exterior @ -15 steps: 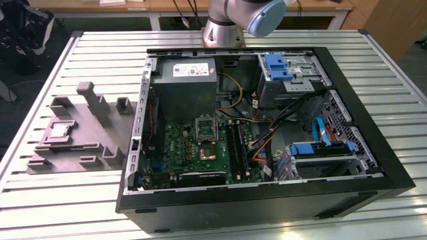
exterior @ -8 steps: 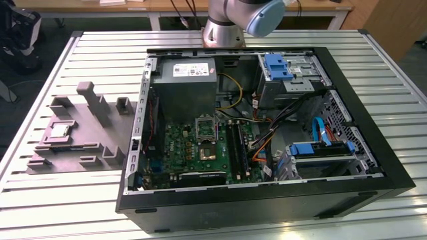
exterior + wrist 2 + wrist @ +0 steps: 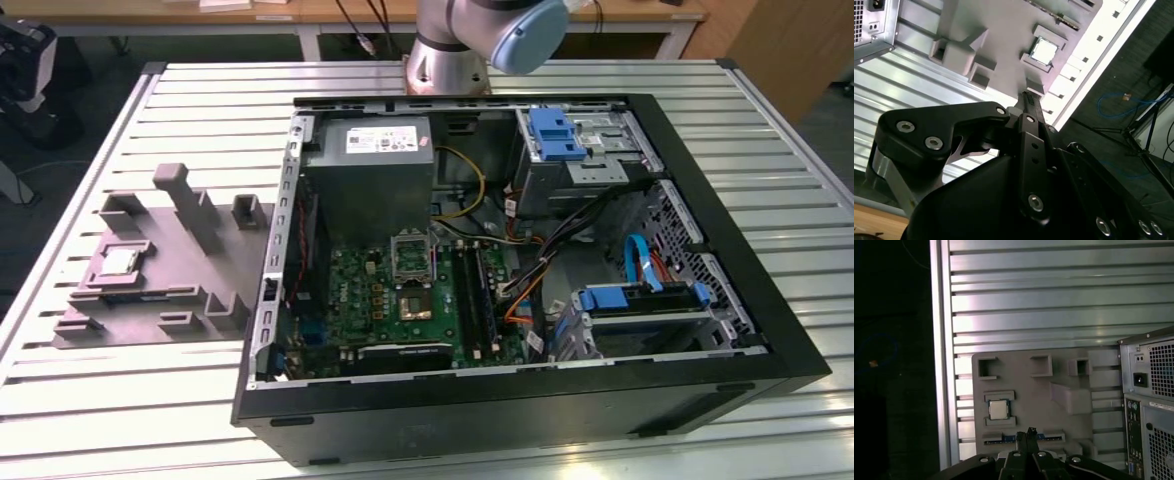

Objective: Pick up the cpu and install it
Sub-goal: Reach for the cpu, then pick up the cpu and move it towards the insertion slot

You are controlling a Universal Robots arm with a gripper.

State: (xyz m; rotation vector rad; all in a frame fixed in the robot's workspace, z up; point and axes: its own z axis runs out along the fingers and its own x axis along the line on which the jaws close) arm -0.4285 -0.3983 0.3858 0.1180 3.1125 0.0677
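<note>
Cpu [image 3: 998,410]: a small square chip with a silvery top, seen in the first wrist view lying flat in a shallow pocket of the tray.
Tray [image 3: 1064,370]: a grey moulded holder with raised blocks and recesses. It rests on the table and holds the cpu near one corner.
Table [image 3: 134,400]: a slatted metal top that carries both the tray and the computer case.
Computer case [image 3: 534,400]: a black tower on its side with the panel off, just beside the tray on the exterior view's right.
Socket [image 3: 414,255]: a silver-framed rectangle on the green board inside the case, below the power supply [image 3: 374,180]. It appears to hold no chip.
Arm [image 3: 461,40]: its base stands at the far edge of the table, behind the case.
Gripper [image 3: 1029,432]: the black fingers appear pressed together with nothing between them. It hangs over the tray, near the cpu but clear of it.
Progress: judged to be at the very start. The cpu lies untouched in its pocket, well apart from the socket, so neither the pick-up nor the installation is done.
</note>
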